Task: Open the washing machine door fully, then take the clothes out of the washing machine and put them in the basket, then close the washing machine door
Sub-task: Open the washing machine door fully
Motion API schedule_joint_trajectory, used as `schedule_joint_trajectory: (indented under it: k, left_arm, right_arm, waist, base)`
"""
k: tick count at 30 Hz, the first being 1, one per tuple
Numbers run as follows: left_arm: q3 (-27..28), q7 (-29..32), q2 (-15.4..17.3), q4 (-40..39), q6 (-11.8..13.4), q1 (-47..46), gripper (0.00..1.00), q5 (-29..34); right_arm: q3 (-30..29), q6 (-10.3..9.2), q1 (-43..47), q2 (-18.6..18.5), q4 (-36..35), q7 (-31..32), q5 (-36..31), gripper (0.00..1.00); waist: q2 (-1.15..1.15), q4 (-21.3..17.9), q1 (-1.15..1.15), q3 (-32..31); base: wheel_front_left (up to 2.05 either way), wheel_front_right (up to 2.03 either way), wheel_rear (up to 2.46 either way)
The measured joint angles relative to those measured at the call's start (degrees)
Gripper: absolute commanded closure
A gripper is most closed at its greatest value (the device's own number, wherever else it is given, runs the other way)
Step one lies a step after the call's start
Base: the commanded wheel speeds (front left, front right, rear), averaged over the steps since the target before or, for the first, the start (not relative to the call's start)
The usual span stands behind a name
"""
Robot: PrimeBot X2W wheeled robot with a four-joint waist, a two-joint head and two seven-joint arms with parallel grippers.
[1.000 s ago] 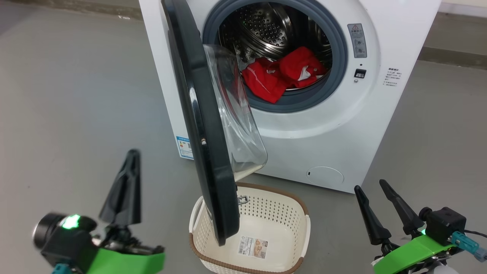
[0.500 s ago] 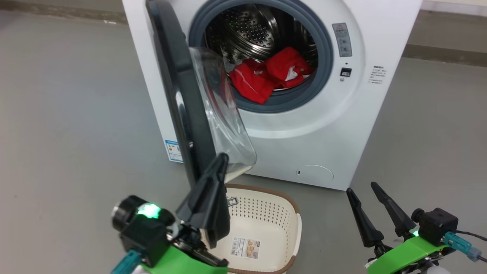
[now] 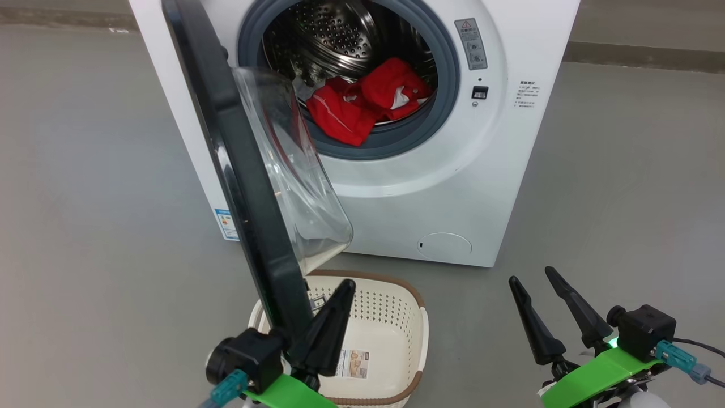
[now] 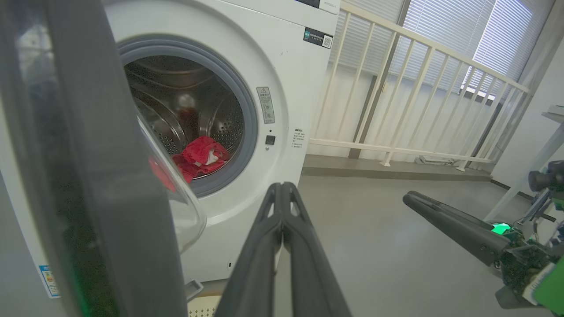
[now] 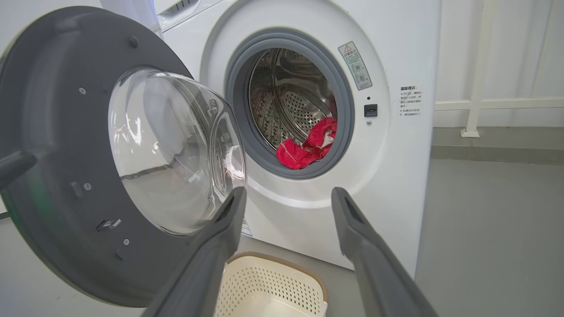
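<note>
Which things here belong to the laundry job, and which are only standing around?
Job: door, clothes, washer, basket.
Standing around: railing, blinds.

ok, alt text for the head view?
White front-loading washing machine, black-rimmed door part open, red clothes at the mouth of the drum. A cream basket sits on the floor under the door; the shut left gripper is at the door's lower edge, the open right gripper at lower right.
</note>
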Motion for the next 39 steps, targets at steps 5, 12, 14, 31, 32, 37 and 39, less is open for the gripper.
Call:
schedule_joint_trajectory:
  k: [5,12,14,31,32,37,39]
  left_arm:
    - [-0.9,-0.4,0.0,3.8,1.5,-0.1,1.0,-1.5]
    - [-0.3,-1.4,0.0,9.4,3.7,-0.8,1.0,-3.6]
    - [0.3,-1.5,0.0,10.3,4.3,-1.0,1.0,-4.1]
    - [6.2,-2.4,1.7,7.7,5.3,1.3,1.0,-6.7]
    - [6.8,-2.4,2.0,7.5,5.7,1.5,1.0,-6.9]
    - [9.3,-2.3,4.2,6.9,7.6,2.3,1.0,-7.5]
    - [9.7,-2.2,4.6,6.8,7.9,2.3,1.0,-7.5]
  right_arm:
    - [0.2,0.0,0.0,0.0,0.1,0.0,0.0,0.0]
    - [0.2,0.0,0.0,0.0,0.2,0.0,0.0,0.0]
    - [0.2,0.0,0.0,0.0,0.3,0.0,0.0,0.0]
    - [-0.1,0.0,0.0,0.0,0.6,0.0,0.2,0.0]
    - [-0.1,0.0,0.0,0.1,0.5,0.0,0.3,0.0]
    - [-0.1,0.0,0.0,0.3,0.6,0.0,0.4,0.0]
    - [-0.1,0.0,0.0,0.3,0.6,0.0,0.4,0.0]
  waist:
    - [0.0,-0.4,0.0,0.3]
    - [0.0,-0.2,0.0,0.4]
    - [0.0,-0.1,0.0,0.4]
    - [0.0,2.5,0.0,-0.1]
    - [0.0,2.8,0.0,-0.1]
    - [0.0,4.2,0.0,-0.3]
    - [0.0,4.5,0.0,-0.3]
  base:
    - [0.0,0.0,0.0]
    - [0.0,0.0,0.0]
    - [0.0,0.0,0.0]
    - [0.0,0.0,0.0]
    - [0.0,0.0,0.0]
    - [0.0,0.0,0.0]
    - [0.0,0.0,0.0]
